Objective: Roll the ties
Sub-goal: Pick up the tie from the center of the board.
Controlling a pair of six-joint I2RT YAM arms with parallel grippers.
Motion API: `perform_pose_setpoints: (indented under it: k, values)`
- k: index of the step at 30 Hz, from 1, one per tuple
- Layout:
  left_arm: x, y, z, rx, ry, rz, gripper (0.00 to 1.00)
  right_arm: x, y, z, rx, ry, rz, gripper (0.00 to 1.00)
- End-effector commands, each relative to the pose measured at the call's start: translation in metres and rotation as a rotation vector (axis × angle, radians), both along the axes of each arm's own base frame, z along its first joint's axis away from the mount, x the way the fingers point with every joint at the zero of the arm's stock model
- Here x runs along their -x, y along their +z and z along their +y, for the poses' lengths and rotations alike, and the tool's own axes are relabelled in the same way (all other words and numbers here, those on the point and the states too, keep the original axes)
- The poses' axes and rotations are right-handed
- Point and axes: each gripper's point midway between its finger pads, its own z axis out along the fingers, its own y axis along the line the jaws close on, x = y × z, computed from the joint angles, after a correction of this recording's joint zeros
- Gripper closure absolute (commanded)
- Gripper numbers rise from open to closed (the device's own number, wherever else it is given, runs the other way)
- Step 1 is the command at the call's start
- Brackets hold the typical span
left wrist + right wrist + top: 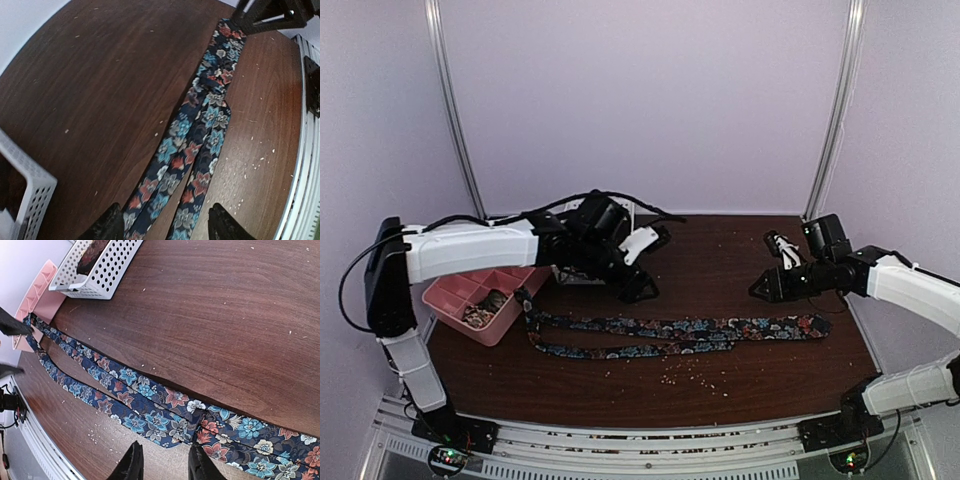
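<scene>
Left gripper (164, 210) wide over floral tie (215, 140) mid-frame, right gripper (165, 447) narrow & empty; doubled strands prob splay if grabbed off-centre.

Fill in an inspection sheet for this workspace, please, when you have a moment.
Surface: dark wooden table, no damage seen.
Job's things: floral tie lies flat, two strands side by side, unrolled; dark patterned fabric in the white perforated basket.
Clutter: pale crumbs; pink tray holding small bits.
Grippers: left gripper, jaws open high above the tie; right gripper, jaws open, empty, beside it.
Cables: black cable loops beside the left arm.
Surroundings: pale walls, metal poles.
</scene>
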Motion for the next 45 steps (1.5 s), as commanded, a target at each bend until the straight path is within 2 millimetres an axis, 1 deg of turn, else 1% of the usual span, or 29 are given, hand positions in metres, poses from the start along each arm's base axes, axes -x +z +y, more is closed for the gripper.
perform_pose_setpoints:
  k: [1,2,3,7,11,15,21,24,29,31,32,35,37,38,40,42,44,45]
  values:
    - [0.027,-0.023,-0.050,-0.074,-0.221,0.007,0.40,0.000,0.001,-0.006,-0.038,-0.021,0.007,0.68]
    - [0.029,-0.025,-0.061,-0.074,-0.244,0.010,0.40,0.001,-0.001,-0.006,-0.039,-0.021,0.013,0.68]
    - [0.033,-0.035,-0.068,-0.085,-0.263,0.031,0.40,0.002,-0.002,-0.007,-0.039,-0.019,0.020,0.68]
    - [0.046,-0.068,-0.083,-0.117,-0.309,0.083,0.40,0.005,-0.004,-0.009,-0.036,-0.019,0.022,0.68]
    - [0.055,-0.098,-0.086,-0.166,-0.316,0.117,0.39,0.004,-0.001,-0.012,-0.044,-0.039,0.012,0.68]
    - [0.064,-0.122,-0.088,-0.224,-0.321,0.113,0.39,0.003,-0.001,-0.014,-0.052,-0.046,0.013,0.68]
    - [0.055,-0.148,-0.084,-0.298,-0.263,0.092,0.38,0.005,0.000,-0.012,-0.070,-0.042,0.012,0.68]
    - [0.054,-0.146,-0.083,-0.304,-0.259,0.083,0.37,0.007,0.000,-0.012,-0.074,-0.042,0.011,0.68]
    - [0.051,-0.125,-0.085,-0.267,-0.244,0.054,0.38,0.008,-0.001,-0.012,-0.079,-0.035,0.016,0.68]
    - [0.048,-0.126,-0.087,-0.272,-0.238,0.045,0.39,0.008,-0.001,-0.011,-0.082,-0.035,0.017,0.68]
    - [0.047,-0.130,-0.087,-0.282,-0.238,0.047,0.40,0.009,-0.001,-0.011,-0.084,-0.035,0.016,0.68]
    - [0.050,-0.149,-0.085,-0.324,-0.256,0.078,0.45,0.008,0.001,-0.011,-0.084,-0.036,0.013,0.68]
    - [0.054,-0.160,-0.084,-0.339,-0.265,0.099,0.51,0.008,0.001,-0.013,-0.076,-0.040,0.011,0.68]
    - [0.056,-0.165,-0.083,-0.346,-0.272,0.106,0.56,0.008,0.000,-0.013,-0.074,-0.042,0.012,0.68]
    - [0.064,-0.169,-0.083,-0.356,-0.299,0.114,0.68,0.007,0.001,-0.013,-0.074,-0.044,0.009,0.68]
    - [0.072,-0.167,-0.084,-0.363,-0.334,0.106,0.82,0.007,0.000,-0.013,-0.074,-0.046,0.009,0.68]
    - [0.081,-0.160,-0.087,-0.367,-0.365,0.092,0.90,0.006,0.000,-0.013,-0.074,-0.048,0.008,0.68]
    - [0.082,-0.153,-0.088,-0.362,-0.371,0.081,0.94,0.006,0.000,-0.013,-0.074,-0.048,0.008,0.68]
